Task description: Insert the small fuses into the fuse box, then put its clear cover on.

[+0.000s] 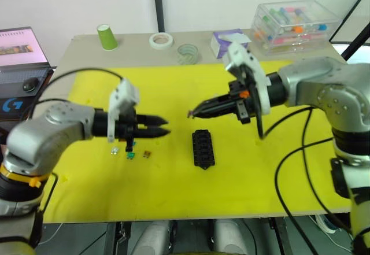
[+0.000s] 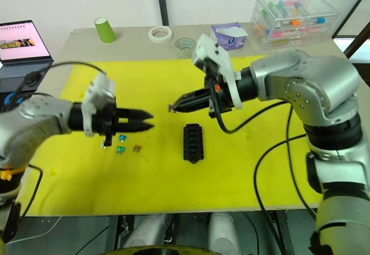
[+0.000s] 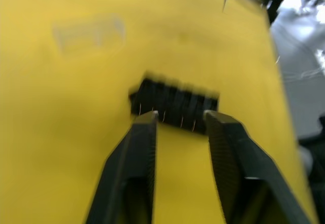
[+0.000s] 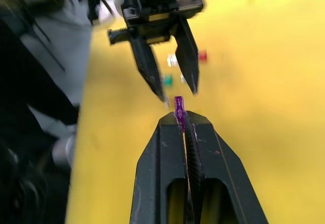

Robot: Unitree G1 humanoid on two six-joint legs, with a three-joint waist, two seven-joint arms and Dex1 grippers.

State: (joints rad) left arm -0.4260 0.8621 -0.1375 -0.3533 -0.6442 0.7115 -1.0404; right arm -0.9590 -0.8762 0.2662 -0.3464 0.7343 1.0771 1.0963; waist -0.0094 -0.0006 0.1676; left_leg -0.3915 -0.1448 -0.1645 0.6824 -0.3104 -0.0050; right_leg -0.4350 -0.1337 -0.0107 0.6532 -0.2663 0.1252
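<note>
The black fuse box [image 1: 203, 148] lies in the middle of the yellow mat [image 1: 173, 191]. My right gripper [image 1: 191, 114] hovers above and just behind it, shut on a small purple-pink fuse [image 4: 179, 107] that sticks out past the tips. My left gripper [image 1: 166, 126] hangs open to the left of the fuse box with nothing between its fingers, pointing at the block [image 3: 175, 104]. Under it, loose small fuses lie on the mat: teal [image 1: 130, 155], amber [image 1: 147, 153] and grey [image 1: 114, 150]. The clear cover [image 3: 89, 32] lies flat on the mat beyond the fuse box.
Along the back of the table stand a green cup [image 1: 107, 37], a white tape roll [image 1: 161, 40], a clear tape roll [image 1: 187, 52], a purple box [image 1: 228, 41] and a large clear drawer box [image 1: 295, 23]. A laptop [image 1: 20, 47] sits at far left.
</note>
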